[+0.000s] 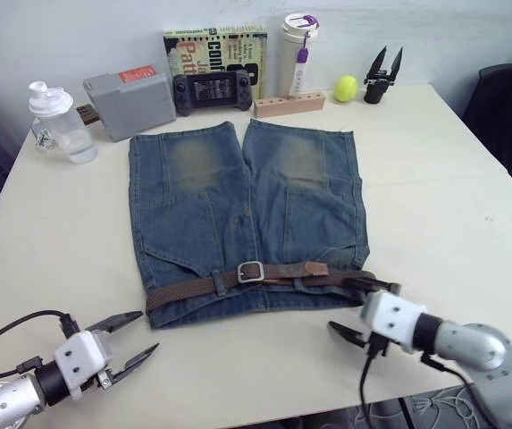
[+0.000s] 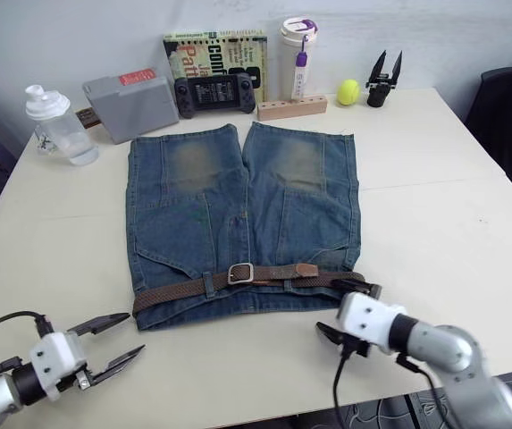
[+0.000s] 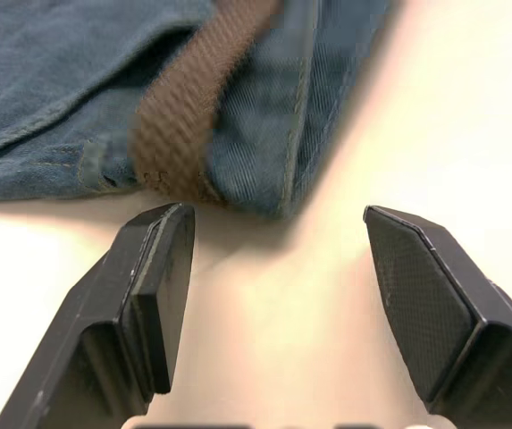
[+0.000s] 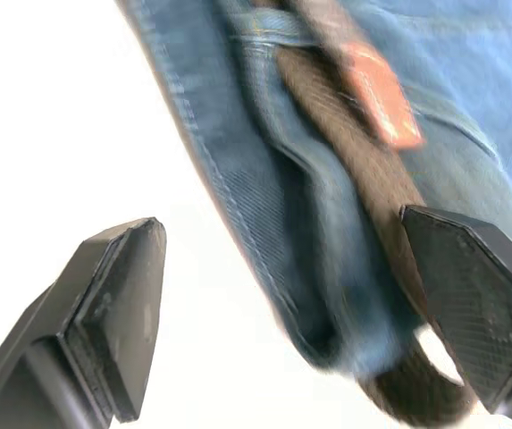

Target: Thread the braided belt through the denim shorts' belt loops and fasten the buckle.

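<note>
Currently, on the worktop (image 1: 470,197):
Shorts (image 1: 247,214): faded denim, flat in the middle, legs pointing to the far wall, waistband at the near edge.
Belt (image 1: 184,290): brown braid lying along the waistband, under the belt loops (image 1: 219,283), from the shorts' left corner to the right corner, where it bulges out in a bend.
Buckle (image 1: 250,272): silver frame, near the middle of the waistband, with the strap through it; whether the prong is set cannot be told.
Belt tip (image 1: 314,268): lighter leather, lying flat on the braid to the right of the buckle.
Left gripper (image 1: 126,337): low over bare worktop, near the shorts' left corner but apart from it; its fingers (image 3: 153,295) are partly open and hold nothing. In the left wrist view the belt end and the denim corner lie just beyond the fingertips.
Right gripper (image 1: 361,311): at the shorts' right corner; fingers (image 4: 470,304) spread, one over bare worktop, the other over the belt's bend, the denim edge between them. Contact with the belt cannot be told.
Far edge: grey box (image 1: 130,100), game controller (image 1: 214,89), book (image 1: 215,49), wooden block (image 1: 289,105), white tumbler (image 1: 298,49), yellow ball (image 1: 346,88), spare black gripper (image 1: 382,76).
Left side: clear bottle (image 1: 59,125).
</note>
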Available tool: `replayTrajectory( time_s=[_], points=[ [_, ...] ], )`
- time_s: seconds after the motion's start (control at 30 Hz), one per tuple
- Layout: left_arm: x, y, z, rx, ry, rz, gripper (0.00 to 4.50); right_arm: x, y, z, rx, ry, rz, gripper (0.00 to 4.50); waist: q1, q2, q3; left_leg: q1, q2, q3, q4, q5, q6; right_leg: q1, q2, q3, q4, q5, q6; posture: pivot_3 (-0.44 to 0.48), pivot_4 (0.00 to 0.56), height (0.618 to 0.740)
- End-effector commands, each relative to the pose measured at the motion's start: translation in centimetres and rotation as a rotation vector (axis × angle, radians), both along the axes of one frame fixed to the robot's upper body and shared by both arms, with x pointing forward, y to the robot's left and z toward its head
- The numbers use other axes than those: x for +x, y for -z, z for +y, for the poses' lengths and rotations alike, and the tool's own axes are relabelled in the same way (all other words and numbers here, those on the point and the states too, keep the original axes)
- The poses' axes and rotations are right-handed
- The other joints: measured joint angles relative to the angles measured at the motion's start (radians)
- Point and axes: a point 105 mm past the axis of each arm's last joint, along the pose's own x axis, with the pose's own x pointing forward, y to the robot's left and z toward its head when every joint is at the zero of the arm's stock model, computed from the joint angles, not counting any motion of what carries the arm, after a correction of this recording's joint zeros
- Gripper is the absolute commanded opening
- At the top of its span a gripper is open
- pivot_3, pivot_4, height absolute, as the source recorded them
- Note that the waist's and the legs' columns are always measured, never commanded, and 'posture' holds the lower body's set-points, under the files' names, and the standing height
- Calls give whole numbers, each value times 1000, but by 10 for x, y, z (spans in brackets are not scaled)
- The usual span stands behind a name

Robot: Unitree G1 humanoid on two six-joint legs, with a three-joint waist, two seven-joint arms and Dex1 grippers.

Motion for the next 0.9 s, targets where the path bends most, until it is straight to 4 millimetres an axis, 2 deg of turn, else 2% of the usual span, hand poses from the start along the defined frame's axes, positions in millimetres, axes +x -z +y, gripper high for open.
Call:
replayTrajectory(
  time_s=[0.03,0.13,0.23,0.33,0.6,0.9],
  points=[
    [-1,-29,0,-112,16,66,3361,12,-42,-16,164,32,15,4481,0,0,2,0,0,0,0,0,0,0,-1,1,0,0,0,0,150,726],
    [9,-58,6,-233,-21,45,3361,22,-63,-27,264,42,42,4481,1,4,5,-2,2,-3,-1,1,-3,-1,1,1,0,0,-1,0,150,726],
    [17,-72,7,-271,-51,12,3361,30,-71,-37,295,68,41,4481,12,6,5,-10,1,-5,-1,3,-6,-7,5,-1,6,-1,-2,0,150,726],
    [20,-72,4,-274,-72,2,3361,34,-68,-39,307,87,49,4481,22,6,5,-13,-3,1,-1,3,-7,-14,8,-3,9,-1,-1,0,150,726],
    [28,-70,-5,-291,-82,-20,3361,37,-60,-38,307,109,55,4481,25,5,6,-14,-3,7,2,4,-7,-14,11,1,6,4,7,0,150,726],
    [32,-71,-9,-293,-64,-40,3361,39,-59,-37,314,125,51,4481,24,5,6,-13,0,9,2,5,-10,-15,15,4,8,4,7,0,150,726]
  ],
)
